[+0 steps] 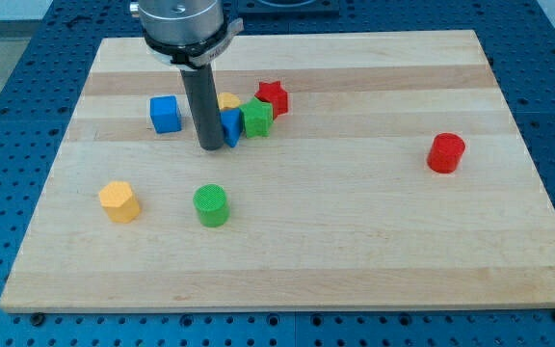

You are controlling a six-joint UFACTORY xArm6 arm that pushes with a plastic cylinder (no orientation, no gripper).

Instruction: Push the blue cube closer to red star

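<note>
resting my tip between blue cube and red star

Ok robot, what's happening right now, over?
My tip down between blue cube and the cluster. Red star beyond it. Green block, another blue block in the way.

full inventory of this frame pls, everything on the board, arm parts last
blue cube: 1, blue, upper left, apart from the cluster
red star: 1, red, top right of the cluster
green block: 1, green, touching the red star's lower left
blue block: 1, blue, left of the green block, partly behind the rod
yellow block: 1, yellow, mostly hidden behind the cluster
yellow hexagon: 1, yellow, lower left
green cylinder: 1, green, lower centre
red cylinder: 1, red, right
board: 1, wood
my tip: 1, dark rod, between the blue cube and the cluster
</note>
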